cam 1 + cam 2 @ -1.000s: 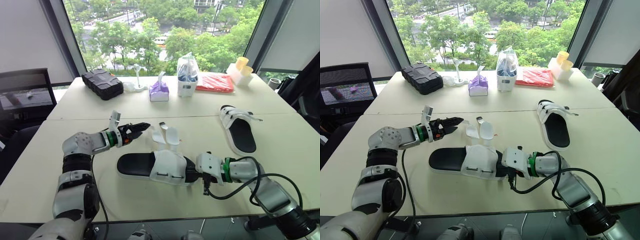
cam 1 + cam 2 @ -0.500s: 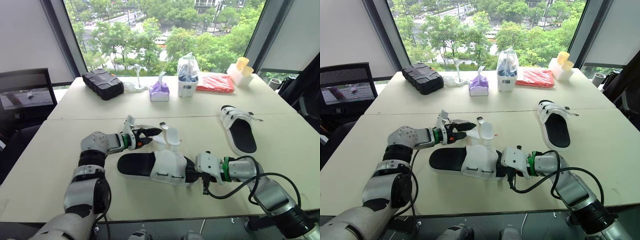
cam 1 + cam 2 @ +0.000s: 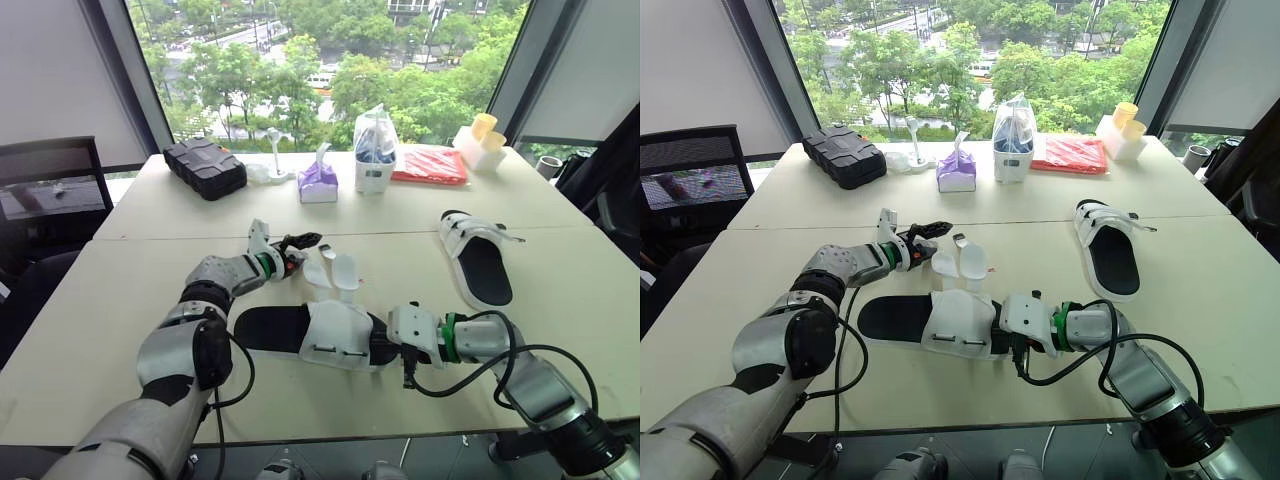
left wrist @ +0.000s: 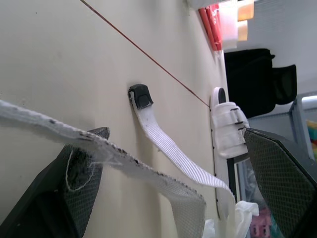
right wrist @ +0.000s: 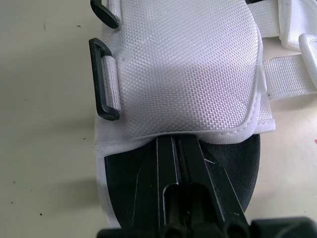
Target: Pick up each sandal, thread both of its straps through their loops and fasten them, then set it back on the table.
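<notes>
No text, label, brand, number or sign can be read on anything shown.

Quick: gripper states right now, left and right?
Left gripper: open, loose strap running between its fingers.
Right gripper: shut, tucked under the white upper of the sandal.
</notes>
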